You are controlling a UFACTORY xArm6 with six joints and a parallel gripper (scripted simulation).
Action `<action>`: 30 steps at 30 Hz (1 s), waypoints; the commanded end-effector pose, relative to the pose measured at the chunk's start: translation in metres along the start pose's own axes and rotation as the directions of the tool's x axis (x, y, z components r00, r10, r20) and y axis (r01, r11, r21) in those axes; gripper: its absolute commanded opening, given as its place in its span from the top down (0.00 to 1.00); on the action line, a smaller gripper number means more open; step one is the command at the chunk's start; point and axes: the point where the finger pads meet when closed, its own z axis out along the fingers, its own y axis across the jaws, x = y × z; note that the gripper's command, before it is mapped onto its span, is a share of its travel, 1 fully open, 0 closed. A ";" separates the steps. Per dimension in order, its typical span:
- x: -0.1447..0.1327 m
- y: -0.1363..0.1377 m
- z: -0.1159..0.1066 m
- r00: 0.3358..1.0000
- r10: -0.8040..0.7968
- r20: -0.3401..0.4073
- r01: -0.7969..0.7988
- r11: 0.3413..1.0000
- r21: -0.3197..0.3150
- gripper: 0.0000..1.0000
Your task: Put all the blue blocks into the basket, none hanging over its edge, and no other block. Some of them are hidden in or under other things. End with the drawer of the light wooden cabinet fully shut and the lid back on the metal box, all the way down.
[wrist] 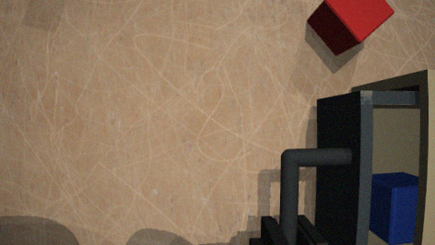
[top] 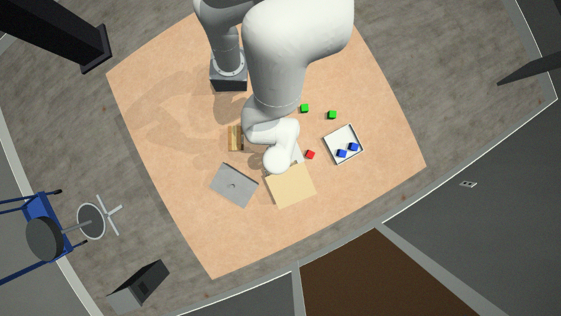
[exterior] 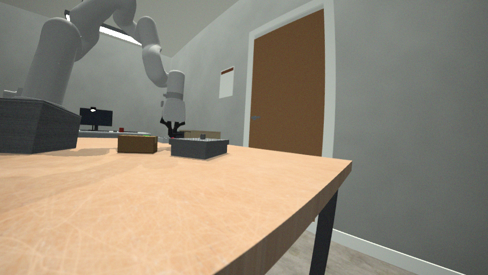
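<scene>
The blue block (wrist: 393, 207) to fetch sits inside the partly open drawer (wrist: 366, 184) of the light wooden cabinet (top: 292, 186) (exterior: 205, 134) (wrist: 431, 161), behind the drawer's front panel. The fingers (exterior: 174, 135) are closed round the drawer's dark handle (wrist: 289, 193), a bar standing out from the cabinet's front, so the step in hand looks like drawing the drawer out. The block will probably handle as light and stiff, not fragile, its flat faces perhaps a little slippery; the best hold is from above, across two opposite sides, once the cabinet top no longer overhangs it. The drawer should slide along one line only, so a straight pull at the middle of the bar is wiser than a skewed one, which could bind it or slip off. Near the cabinet's front corner lies a red block (top: 310, 154) (wrist: 357, 18), to be left out. Farther from the cabinet, past that red block, the basket (top: 339, 139) holds two blue blocks (top: 341, 153) (top: 353, 147), while two green blocks (top: 304, 107) (top: 332, 114) rest well apart from the cabinet. Just beside the cabinet, on its other side, is the metal box (exterior: 199, 149) with its lid (top: 239, 178) (exterior: 218, 140) on; its contents cannot be seen.
</scene>
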 end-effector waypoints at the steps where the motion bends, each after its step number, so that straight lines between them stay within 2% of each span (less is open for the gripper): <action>1: 0.000 -0.008 -0.001 1.000 0.000 -0.001 0.000 1.000 -0.004 1.00; 14: 0.000 -0.040 0.000 1.000 0.000 -0.001 0.000 1.000 -0.004 1.00; 30: 0.000 -0.061 0.000 1.000 0.000 -0.001 0.000 1.000 -0.004 1.00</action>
